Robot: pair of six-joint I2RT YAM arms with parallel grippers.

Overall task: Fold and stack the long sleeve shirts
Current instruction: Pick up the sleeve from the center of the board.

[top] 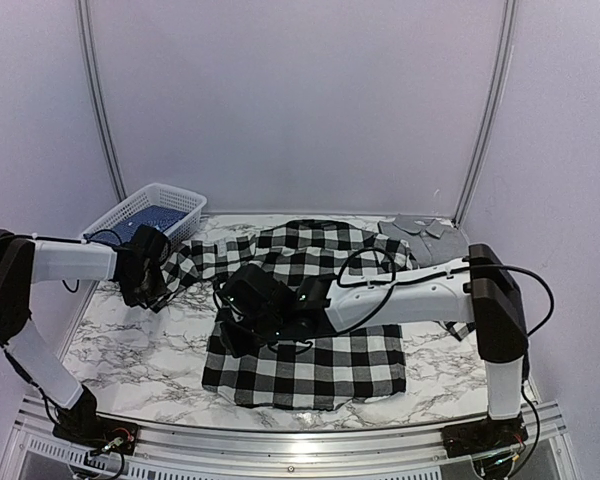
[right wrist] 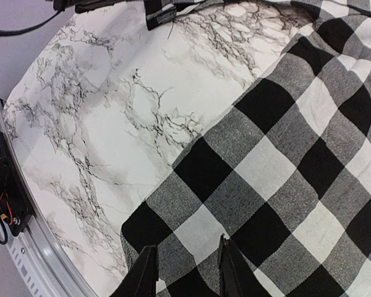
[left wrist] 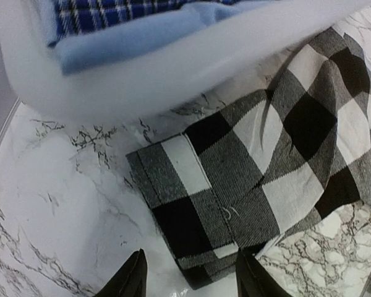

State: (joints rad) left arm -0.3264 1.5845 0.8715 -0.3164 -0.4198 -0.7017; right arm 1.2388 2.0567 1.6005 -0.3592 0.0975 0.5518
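Progress: early. Black-and-white large-check cloth long sleeve shirt [top: 310, 350] lies spread mid-way on white marble-pattern table [top: 130, 340], one sleeve running out left. No fold visible in this shirt and nothing stacked, so folding and stacking both remain, by my judgement.

Left gripper [left wrist: 191, 281]: jaws half open, nothing held, checked sleeve cuff [left wrist: 185, 210] just ahead of the tips.

Right gripper [right wrist: 185, 272]: fingers narrowly apart over the shirt body near its lower-left corner. Cannot tell whether cloth is pinched.

Views: left wrist resolves blue plaid and plain light-blue cloth in the white plastic basket [left wrist: 142, 80]. Only the top view shows the grey collared garment [top: 420, 232] at back right.
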